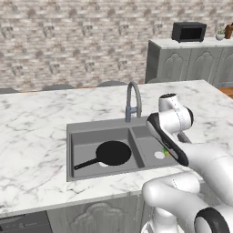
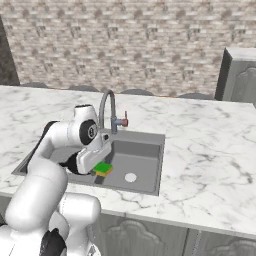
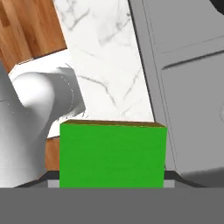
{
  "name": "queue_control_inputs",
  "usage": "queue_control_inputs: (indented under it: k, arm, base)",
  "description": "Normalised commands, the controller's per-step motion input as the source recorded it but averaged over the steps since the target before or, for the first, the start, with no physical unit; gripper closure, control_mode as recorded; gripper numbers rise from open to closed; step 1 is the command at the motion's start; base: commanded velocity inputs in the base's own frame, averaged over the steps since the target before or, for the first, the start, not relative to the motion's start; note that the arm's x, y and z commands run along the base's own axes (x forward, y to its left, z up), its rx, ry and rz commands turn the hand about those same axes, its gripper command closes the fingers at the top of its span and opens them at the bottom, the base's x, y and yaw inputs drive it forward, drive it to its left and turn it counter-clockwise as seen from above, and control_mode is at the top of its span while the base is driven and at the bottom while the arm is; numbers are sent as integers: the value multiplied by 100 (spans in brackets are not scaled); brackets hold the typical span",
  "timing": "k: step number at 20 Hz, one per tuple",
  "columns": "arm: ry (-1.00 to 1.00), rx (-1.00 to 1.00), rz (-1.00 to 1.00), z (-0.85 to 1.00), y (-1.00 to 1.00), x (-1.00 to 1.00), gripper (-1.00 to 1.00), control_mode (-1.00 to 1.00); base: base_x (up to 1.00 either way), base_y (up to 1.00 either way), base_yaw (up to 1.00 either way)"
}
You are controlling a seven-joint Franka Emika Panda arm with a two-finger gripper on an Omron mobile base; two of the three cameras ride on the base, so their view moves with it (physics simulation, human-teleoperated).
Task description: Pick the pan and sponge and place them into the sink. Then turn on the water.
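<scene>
Right base view: the gripper (image 2: 100, 169) pinches the sponge (image 2: 104, 168) above the sink (image 2: 150, 165), over the basin right of the faucet (image 2: 107, 110); in the left base view, the pan (image 1: 112, 153) lies in the left basin.

Kitchen: sink (image 1: 77, 132), faucet (image 1: 133, 98), microwave (image 1: 189, 32)

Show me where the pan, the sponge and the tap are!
pan (image 1: 113, 152), left base view, middle of its round black bottom.
sponge (image 2: 104, 168), right base view, its green top.
tap (image 1: 133, 93), left base view, the arched spout.
</scene>
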Motion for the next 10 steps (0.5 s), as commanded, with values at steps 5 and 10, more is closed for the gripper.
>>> queue_control_inputs:
  k: [5, 10]
  arm:
    - [0, 0, 23, 0, 100, 0, 100, -100]
    - [0, 1, 21, 0, 100, 20, 100, -100]
  base:
    - [0, 0, 0]
    - [0, 0, 0]
